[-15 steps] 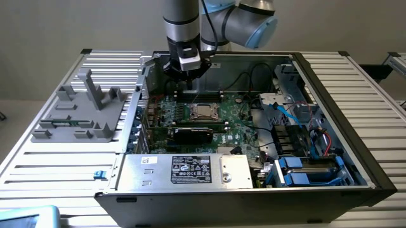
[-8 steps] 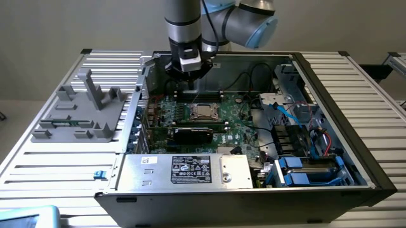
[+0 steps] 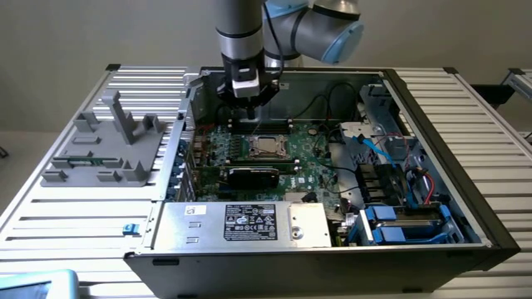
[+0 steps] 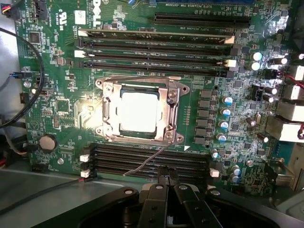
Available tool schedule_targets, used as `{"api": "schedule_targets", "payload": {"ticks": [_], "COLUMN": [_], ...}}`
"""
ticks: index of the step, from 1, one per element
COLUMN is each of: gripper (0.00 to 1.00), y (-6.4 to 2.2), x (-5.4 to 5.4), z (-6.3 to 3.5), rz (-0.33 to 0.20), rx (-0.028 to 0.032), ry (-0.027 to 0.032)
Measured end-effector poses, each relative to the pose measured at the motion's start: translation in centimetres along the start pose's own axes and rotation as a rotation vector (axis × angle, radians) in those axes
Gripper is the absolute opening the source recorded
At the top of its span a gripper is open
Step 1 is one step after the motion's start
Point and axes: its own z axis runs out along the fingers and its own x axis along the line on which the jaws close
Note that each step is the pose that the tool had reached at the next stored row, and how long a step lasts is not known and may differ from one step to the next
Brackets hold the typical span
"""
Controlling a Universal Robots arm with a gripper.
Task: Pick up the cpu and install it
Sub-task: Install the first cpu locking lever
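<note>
- The jaws of the gripper (image 4: 166, 181) stand together, tip against tip, with nothing held between them.
- The gripper hangs point-down from the arm (image 3: 241, 31), over the green motherboard (image 3: 312, 146) inside the open computer case (image 3: 291, 268).
- In the wrist view, a bank of black memory slots (image 4: 149, 164) lies right by the fingertips. A thin pale rod (image 4: 145, 163) slants across the slots.
- Just past those slots, the cpu (image 4: 137, 111) lies flat in the socket (image 4: 173, 114), clear of the gripper. Its pale metal top glares under the light, and the socket's metal frame surrounds it on all sides.
- On the socket's other side is a second bank of slots, one of them holding a memory stick (image 4: 156, 34).
- A coin battery (image 4: 47, 141) sits on the board near the socket.
- In the exterior view, a black card (image 3: 253, 175) stands just on the near side of the socket.
- A silver power supply (image 3: 241, 221) with a dark label fills the near edge of the case. Blue drive caddies (image 3: 390, 224) are at the exterior view's right.
- A grey fixture (image 3: 108, 146) rests on the slatted table (image 3: 83, 212) at the exterior view's left, well apart from the gripper.
</note>
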Motion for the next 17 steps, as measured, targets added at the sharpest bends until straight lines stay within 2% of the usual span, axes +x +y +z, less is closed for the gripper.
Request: {"api": "schedule_targets", "payload": {"ticks": [2,5,6,11,17], "gripper": [0.11,0.11,0.11,0.11,0.11], "y": [0.03,0.05,0.08,0.18,0.48], "x": [-0.05,-0.24,-0.27,-0.31,-0.39], "z": [0.17,0.33,0.32,0.32,0.53], "rz": [0.012,0.020,0.021,0.025,0.036], "rx": [0.0055,0.0174,0.0191,0.0411,0.0414], "ry": [0.0022,0.0043,0.0044,0.0080,0.0121]}}
